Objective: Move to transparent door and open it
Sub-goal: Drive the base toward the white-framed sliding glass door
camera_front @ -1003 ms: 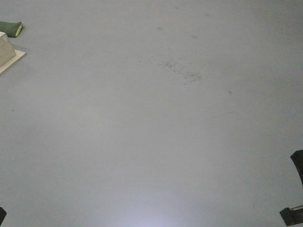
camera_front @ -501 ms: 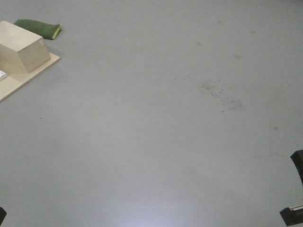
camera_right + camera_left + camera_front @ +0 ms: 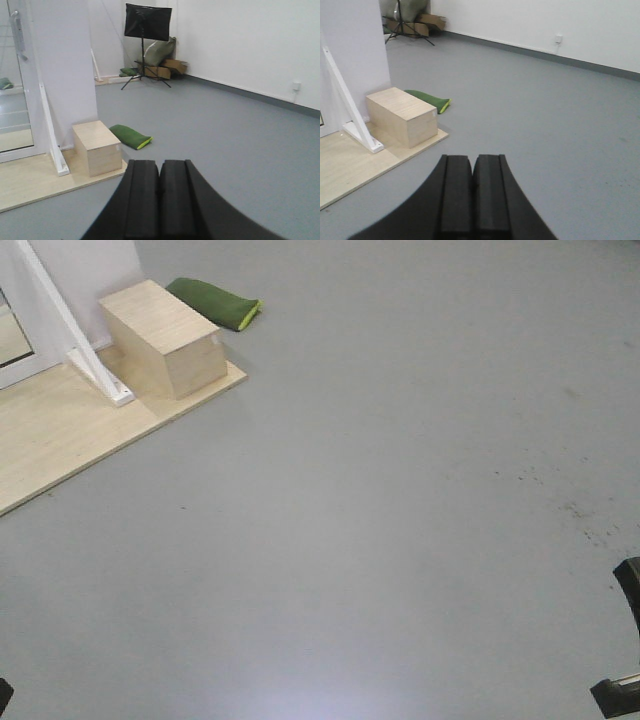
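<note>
Two pairs of black fingers (image 3: 457, 195) fill the bottom of your wrist views. On both the left gripper (image 3: 472, 162) and the right gripper (image 3: 159, 167) the pads are pressed together along a thin seam, with nothing held between them.

You will find the transparent door (image 3: 12, 95) at the far left edge of the right wrist view. It is clear glass in a white frame with thin white bars across it, and a silver-grey handle (image 3: 17, 31) sits high on its stile. It stands well apart from both grippers, across open grey floor (image 3: 400, 490).

The door rises from a pale plywood surface (image 3: 60, 430). A white panel (image 3: 60, 65) stands just beside it, braced by a slanted white bracket post (image 3: 70, 330). A wooden box (image 3: 165, 340) sits on the corner of that surface, next to the foot of the post. A green bag (image 3: 215, 302) lies on the floor just behind the box.

In the front view only a sliver of white-framed glass (image 3: 12, 335) shows in the top left corner, and you cannot tell from it whether that is the handled panel.

Farther back in the right wrist view, a black stand (image 3: 147, 22) is set near the white wall.
</note>
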You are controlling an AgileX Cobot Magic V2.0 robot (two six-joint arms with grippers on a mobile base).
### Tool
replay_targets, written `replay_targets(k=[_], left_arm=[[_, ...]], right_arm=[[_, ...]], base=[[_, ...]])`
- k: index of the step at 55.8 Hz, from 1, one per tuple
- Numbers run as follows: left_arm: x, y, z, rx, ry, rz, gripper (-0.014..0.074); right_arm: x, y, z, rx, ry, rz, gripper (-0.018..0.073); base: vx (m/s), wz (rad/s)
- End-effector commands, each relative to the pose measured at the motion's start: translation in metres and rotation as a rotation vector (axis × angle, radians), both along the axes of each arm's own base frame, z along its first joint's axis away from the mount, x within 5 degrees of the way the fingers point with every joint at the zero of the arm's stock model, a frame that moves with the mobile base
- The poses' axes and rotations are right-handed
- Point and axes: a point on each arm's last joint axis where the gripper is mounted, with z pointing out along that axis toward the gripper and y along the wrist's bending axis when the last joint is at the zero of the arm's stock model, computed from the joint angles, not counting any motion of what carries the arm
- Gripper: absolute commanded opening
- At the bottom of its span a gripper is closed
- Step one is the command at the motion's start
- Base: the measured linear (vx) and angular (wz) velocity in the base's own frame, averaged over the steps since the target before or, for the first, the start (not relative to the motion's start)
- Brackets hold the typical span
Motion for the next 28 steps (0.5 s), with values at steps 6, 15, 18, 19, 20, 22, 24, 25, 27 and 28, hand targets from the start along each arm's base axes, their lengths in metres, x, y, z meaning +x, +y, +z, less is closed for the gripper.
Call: replay_targets(k=[6, 15, 18, 19, 20, 22, 24, 25, 27, 28], left_arm=[[-0.0012, 0.0007, 0.0151, -0.022, -0.113, 0.007, -0.0006], [-0.0012, 0.0007, 0.0151, -0.022, -0.113, 0.007, -0.0006], [-0.0012, 0.0007, 0.0151, -0.022, -0.113, 0.007, -0.0006], [-0.0012, 0.0007, 0.0151, -0.022, -0.113, 0.007, -0.0006], [-0.0012, 0.0007, 0.0151, -0.022, -0.113, 0.007, -0.0006], [-0.0012, 0.0007, 0.0151, -0.022, -0.113, 0.007, -0.0006], [-0.0012, 0.0007, 0.0152, -0.022, -0.114, 0.008, -0.0006], [-0.0012, 0.0007, 0.0152, -0.022, -0.114, 0.008, -0.0006], [-0.0012, 0.0007, 0.0152, -0.022, -0.114, 0.008, -0.0006], [-0.0012, 0.0007, 0.0152, -0.022, -0.114, 0.008, -0.0006]], right_arm=[[-0.0011, -0.0009, 0.0076, 0.002, -0.097, -0.012, -0.0009], [-0.0011, -0.0009, 0.0076, 0.002, -0.097, -0.012, -0.0009], [-0.0011, -0.0009, 0.0076, 0.002, -0.097, -0.012, -0.0009], [-0.0011, -0.0009, 0.0076, 0.002, -0.097, -0.012, -0.0009], [-0.0011, -0.0009, 0.0076, 0.002, -0.097, -0.012, -0.0009], [-0.0011, -0.0009, 0.0076, 0.002, -0.097, -0.012, -0.0009], [-0.0011, -0.0009, 0.0076, 0.002, -0.097, -0.012, -0.0009], [-0.0011, -0.0009, 0.0076, 0.002, -0.097, -0.012, -0.0009], [-0.0011, -0.0009, 0.0076, 0.002, -0.097, -0.012, -0.0009], [-0.0011, -0.0009, 0.0076, 0.002, -0.097, -0.012, -0.0009]], base=[[0.51, 0.46], [0.52, 0.43], [0.53, 0.44], [0.53, 0.44], [0.52, 0.44], [0.52, 0.44], [0.51, 0.44], [0.51, 0.44], [0.51, 0.45], [0.51, 0.46]])
